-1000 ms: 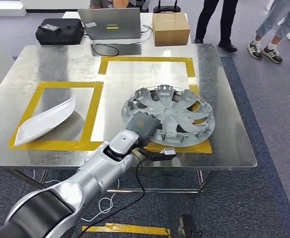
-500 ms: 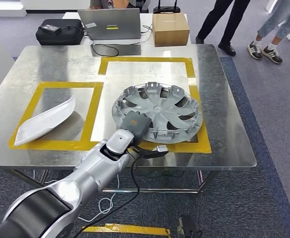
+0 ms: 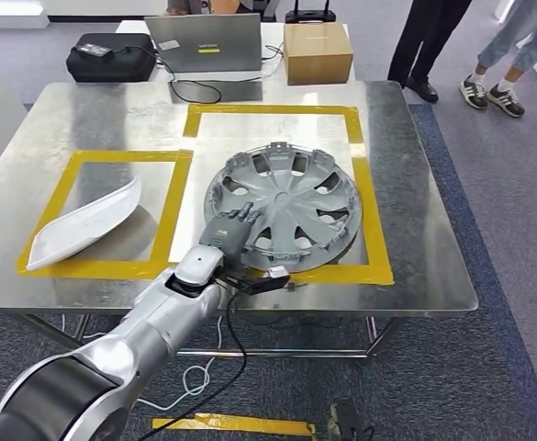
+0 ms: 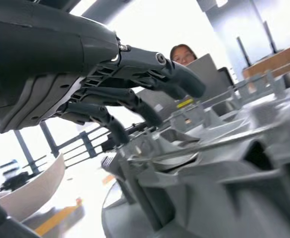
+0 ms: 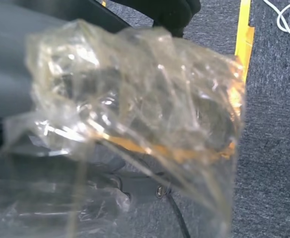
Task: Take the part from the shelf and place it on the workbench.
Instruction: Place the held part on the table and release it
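1 hubcap on workbench, left hand at rim

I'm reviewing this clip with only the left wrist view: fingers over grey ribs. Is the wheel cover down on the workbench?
Observer: Yes. In the head view the wheel cover lies flat on the metal workbench, inside the right yellow-taped square.
Operator: Where is the hand on it?
Observer: The left hand rests on the cover's near rim, fingers stretched out.
Operator: Anything in the other square?
Observer: A white curved panel lies there.
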